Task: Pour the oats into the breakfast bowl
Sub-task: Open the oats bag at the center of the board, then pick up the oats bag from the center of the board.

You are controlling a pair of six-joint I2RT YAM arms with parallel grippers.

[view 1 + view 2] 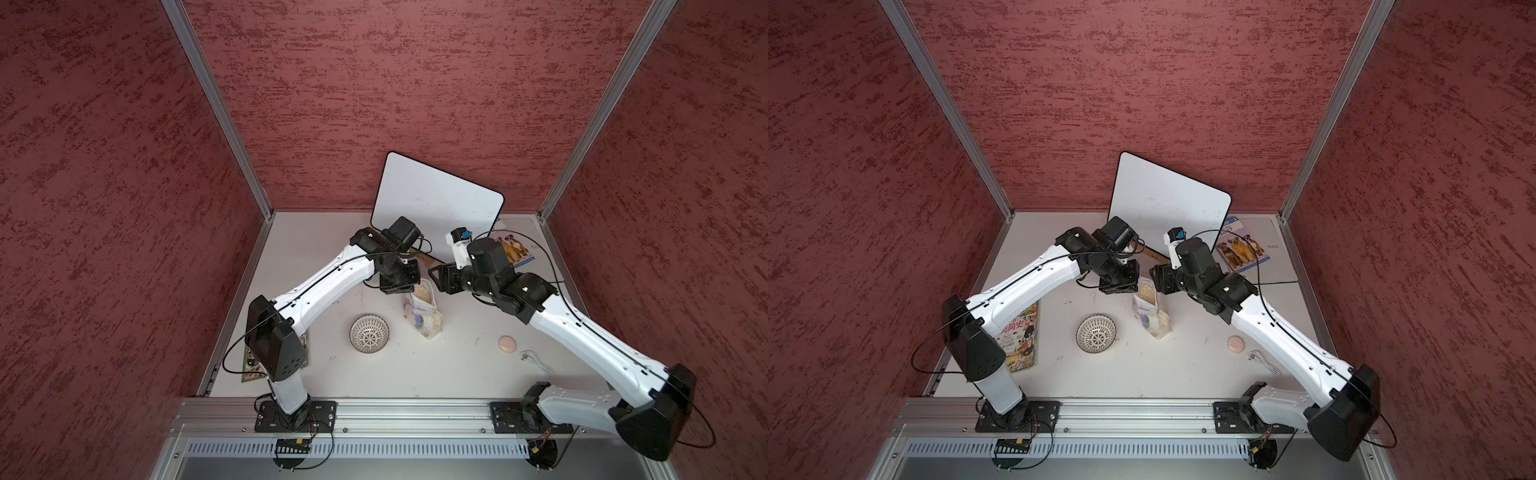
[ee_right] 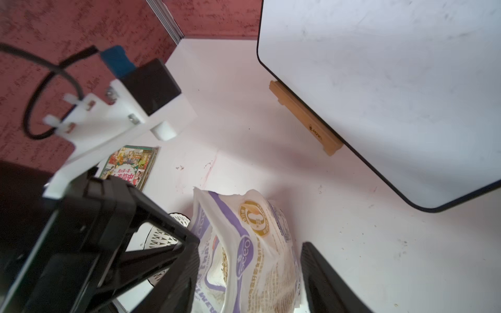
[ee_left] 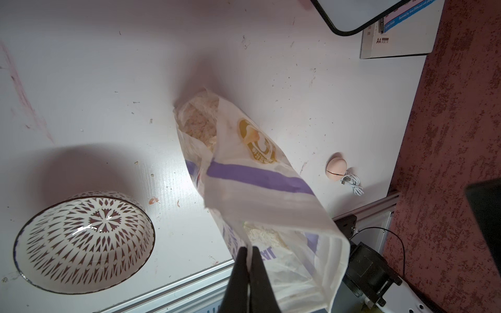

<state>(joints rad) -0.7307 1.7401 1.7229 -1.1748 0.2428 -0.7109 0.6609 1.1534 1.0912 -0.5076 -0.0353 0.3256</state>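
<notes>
The pouch (image 1: 422,309) of oats (image 3: 200,122) stands upright on the white table, mouth open, with pale flakes showing inside. My left gripper (image 3: 249,248) is shut, pinching one edge of the pouch's top. My right gripper (image 2: 250,242) is open; its two dark fingers stand on either side of the pouch (image 2: 260,225), with a gap at one finger. The breakfast bowl (image 1: 369,333) sits upright and looks empty on the table just left of the pouch. In both top views the two grippers meet above the pouch (image 1: 1150,307), beside the bowl (image 1: 1096,333).
A whiteboard (image 1: 436,195) leans on a wooden stand (image 2: 303,116) behind the arms. A dog picture book (image 1: 515,249) lies at back right, a magazine (image 1: 1021,336) at left. A small pinkish disc (image 1: 508,344) and a white cable (image 1: 536,361) lie right of the pouch.
</notes>
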